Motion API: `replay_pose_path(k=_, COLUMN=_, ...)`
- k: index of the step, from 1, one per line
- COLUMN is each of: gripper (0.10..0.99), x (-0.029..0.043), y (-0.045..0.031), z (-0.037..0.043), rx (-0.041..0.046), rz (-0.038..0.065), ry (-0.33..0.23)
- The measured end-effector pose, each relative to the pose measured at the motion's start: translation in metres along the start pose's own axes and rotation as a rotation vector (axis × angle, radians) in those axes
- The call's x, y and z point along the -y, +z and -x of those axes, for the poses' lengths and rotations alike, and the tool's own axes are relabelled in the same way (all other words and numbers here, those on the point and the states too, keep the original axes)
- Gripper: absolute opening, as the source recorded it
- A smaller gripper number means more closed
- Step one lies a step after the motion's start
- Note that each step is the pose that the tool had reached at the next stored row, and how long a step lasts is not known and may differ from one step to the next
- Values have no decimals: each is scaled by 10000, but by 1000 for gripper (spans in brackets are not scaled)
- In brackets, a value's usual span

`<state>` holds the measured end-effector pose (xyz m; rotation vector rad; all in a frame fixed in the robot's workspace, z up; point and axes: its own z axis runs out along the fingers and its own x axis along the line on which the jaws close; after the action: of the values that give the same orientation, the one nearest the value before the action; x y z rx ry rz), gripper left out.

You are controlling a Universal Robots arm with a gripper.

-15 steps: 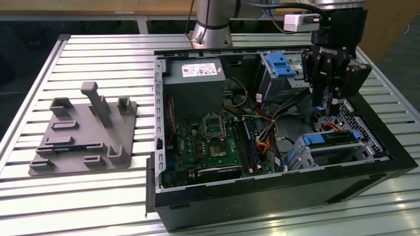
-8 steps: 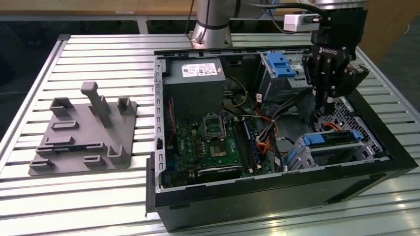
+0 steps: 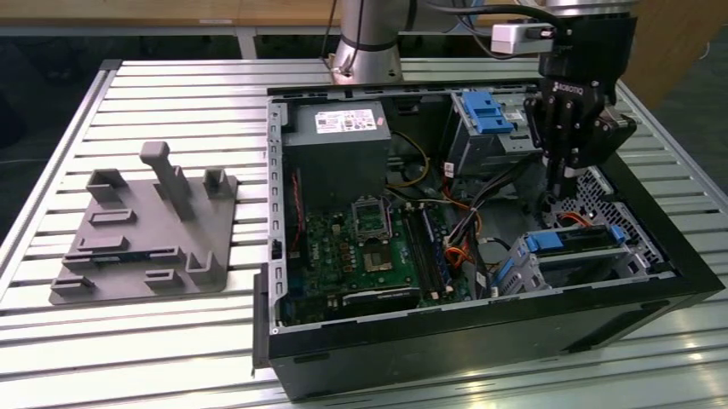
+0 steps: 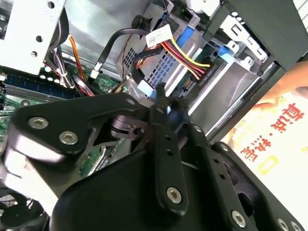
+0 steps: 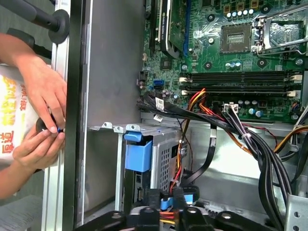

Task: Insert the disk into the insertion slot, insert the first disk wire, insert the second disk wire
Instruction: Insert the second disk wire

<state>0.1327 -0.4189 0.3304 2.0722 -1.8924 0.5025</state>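
1. Slatted silver metal table (image 3: 170, 77) carries an open black computer case (image 3: 455, 358) with its green motherboard (image 3: 353, 256) exposed.
2. Black robot gripper (image 3: 562, 198) reaches down inside the case, toward the exterior view's right.
3. Low silver perforated insertion slot (image 5: 163, 156) lies just below the gripper, on the side nearer the exterior camera.
4. Flat silver disk (image 3: 565, 243) in its bright blue carrier sits in that slot, with its blue end turned toward the gripper.
5. Fingers (image 4: 162, 130) look part open with no wire plug between them, just beside the disk's end.
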Motion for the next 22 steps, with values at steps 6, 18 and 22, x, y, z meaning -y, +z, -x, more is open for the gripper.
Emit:
replay_pose_path(k=6, gripper=204, x=5, y=5, z=1, rx=-5, rz=89, ry=182)
replay_pose_path(k=18, gripper=204, x=22, y=36, z=6, rx=-9, rz=177, ry=360)
replay_pose_path(k=22, gripper=192, x=23, y=42, z=7, rx=-2, rz=180, ry=369)
